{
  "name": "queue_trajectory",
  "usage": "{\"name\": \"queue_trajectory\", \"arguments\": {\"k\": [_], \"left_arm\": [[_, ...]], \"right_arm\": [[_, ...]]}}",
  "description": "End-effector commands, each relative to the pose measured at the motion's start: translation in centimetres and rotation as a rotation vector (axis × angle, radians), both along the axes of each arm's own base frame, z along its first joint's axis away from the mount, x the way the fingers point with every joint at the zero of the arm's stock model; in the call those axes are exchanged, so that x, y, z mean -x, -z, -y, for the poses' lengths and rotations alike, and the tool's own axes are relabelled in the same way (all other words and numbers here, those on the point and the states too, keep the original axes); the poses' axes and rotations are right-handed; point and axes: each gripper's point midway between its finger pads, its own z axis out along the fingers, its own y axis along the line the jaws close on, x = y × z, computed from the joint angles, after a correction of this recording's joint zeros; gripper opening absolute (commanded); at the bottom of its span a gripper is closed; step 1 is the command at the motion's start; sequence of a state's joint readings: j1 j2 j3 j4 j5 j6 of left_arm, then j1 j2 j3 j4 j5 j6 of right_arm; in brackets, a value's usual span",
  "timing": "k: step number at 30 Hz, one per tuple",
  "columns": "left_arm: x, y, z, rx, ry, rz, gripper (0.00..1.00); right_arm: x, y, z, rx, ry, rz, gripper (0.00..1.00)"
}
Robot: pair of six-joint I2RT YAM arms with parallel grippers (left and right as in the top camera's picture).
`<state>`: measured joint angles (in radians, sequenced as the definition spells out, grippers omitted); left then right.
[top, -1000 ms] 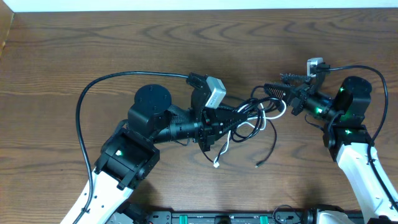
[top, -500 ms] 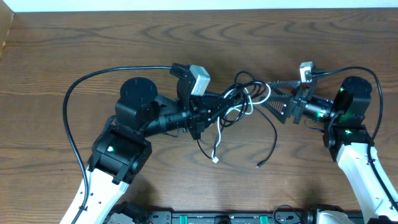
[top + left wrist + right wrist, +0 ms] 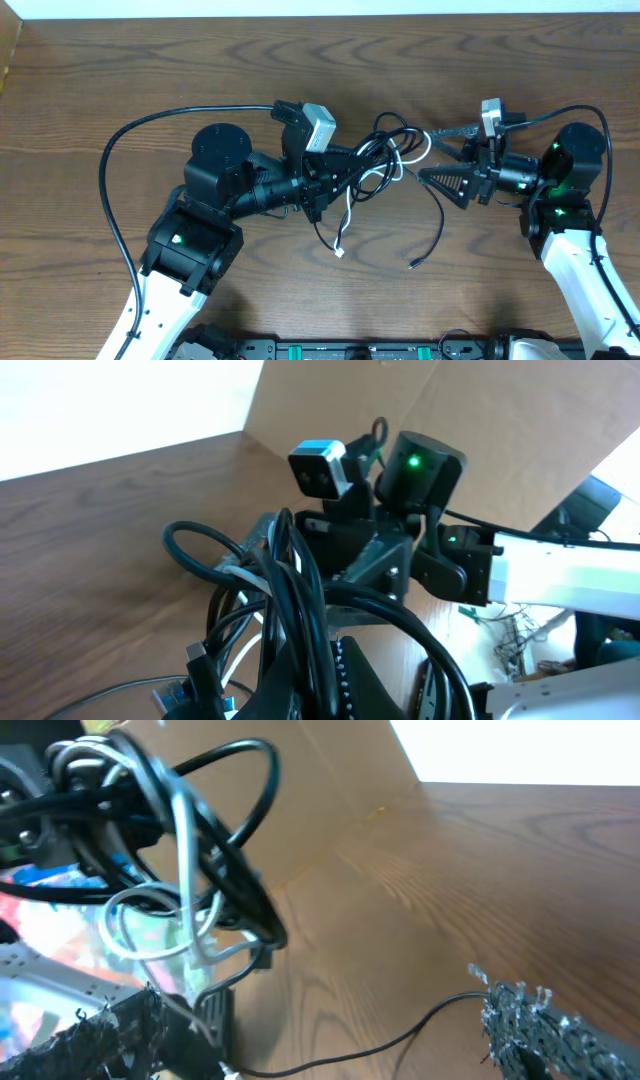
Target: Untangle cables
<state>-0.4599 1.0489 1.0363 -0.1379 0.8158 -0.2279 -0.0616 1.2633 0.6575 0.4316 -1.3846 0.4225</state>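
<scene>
The cables are a bunch of black loops with one white cord trailing down to a small plug. My left gripper is shut on the bunch at its left side. In the left wrist view the black cords run through its jaws. My right gripper is wide open just right of the bunch and holds nothing. In the right wrist view the bunch hangs at the upper left, beyond the open fingers. A thin black tail runs down to a plug end on the table.
The brown wooden table runs all round. A thick black arm cable arcs at the left. A cardboard wall stands at the table's side. The right arm's camera faces my left wrist.
My left gripper moved left with the bunch. My right gripper stayed wide open and moved a little toward me.
</scene>
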Motion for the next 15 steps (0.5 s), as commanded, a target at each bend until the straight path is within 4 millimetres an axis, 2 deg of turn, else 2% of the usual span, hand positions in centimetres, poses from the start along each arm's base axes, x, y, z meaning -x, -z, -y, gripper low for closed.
{"name": "queue_trajectory", "arguments": {"k": [1,7,15], "left_arm": [[-0.3,-1.0,-0.3,0.001,-0.022,0.053,0.08],[-0.3,-1.3,-0.3,0.007,-0.02,0.064,0.08],[-0.7,-2.8,-0.1,0.08,-0.033,0.041,0.07]], "right_arm": [[0.6,-0.1,-0.1,-0.016,-0.041,-0.033,0.99],[0.7,-0.1,-0.1,-0.016,-0.044,-0.033,0.99],[0.5,-0.1,-0.5,-0.012,-0.038,-0.033,0.99]]}}
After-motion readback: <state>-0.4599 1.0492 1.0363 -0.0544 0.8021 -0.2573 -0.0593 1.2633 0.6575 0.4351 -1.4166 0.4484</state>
